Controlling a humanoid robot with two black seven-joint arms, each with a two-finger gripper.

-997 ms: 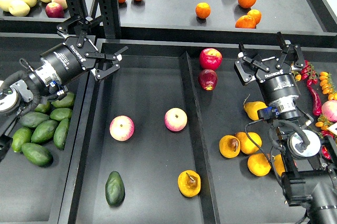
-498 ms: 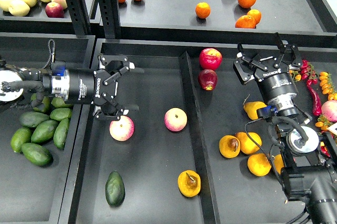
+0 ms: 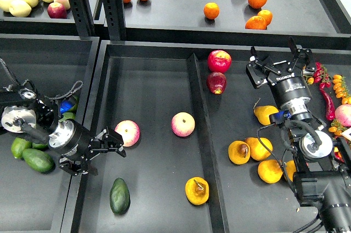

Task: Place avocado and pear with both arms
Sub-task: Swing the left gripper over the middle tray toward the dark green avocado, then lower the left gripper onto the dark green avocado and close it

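Hovering open above the dark green matte oval avocado on the black tray surface, my left pincer risks bumping the pink-yellow apple. My right pincer gapes empty, well apart from the brown-patched yellow-orange pear.

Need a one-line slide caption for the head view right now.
Left gripper open above the avocado; right gripper open, far from the pear.
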